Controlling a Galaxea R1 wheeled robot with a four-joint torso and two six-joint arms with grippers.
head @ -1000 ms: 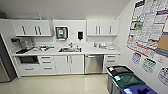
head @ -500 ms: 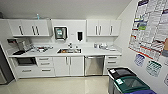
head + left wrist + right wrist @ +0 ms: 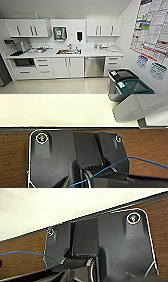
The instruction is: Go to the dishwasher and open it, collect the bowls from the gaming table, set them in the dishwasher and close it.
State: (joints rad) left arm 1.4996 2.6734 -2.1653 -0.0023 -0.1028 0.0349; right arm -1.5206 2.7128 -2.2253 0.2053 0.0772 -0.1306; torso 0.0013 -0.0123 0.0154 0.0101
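Note:
The dishwasher (image 3: 94,67) is a stainless-steel front with a bar handle near its top, set under the white counter to the right of the sink (image 3: 68,52). Its door is shut. It stands across the room from me, slightly right of the middle of the head view. The bowls and the gaming table are out of view. Both wrist views look down over the robot's own dark plate at a brown wood-grain surface and pale floor.
White cabinets (image 3: 67,67) run along the wall, with a microwave (image 3: 24,62) low on the left. Two lidded bins, one black (image 3: 122,76) and one green (image 3: 133,87), stand close on the right by a wall with posters (image 3: 152,27). Pale floor (image 3: 62,86) lies ahead.
The whole head view has shifted: the counter and dishwasher look slightly larger and nearer, and the bins sit closer to the lower right corner. The camera has moved forward.

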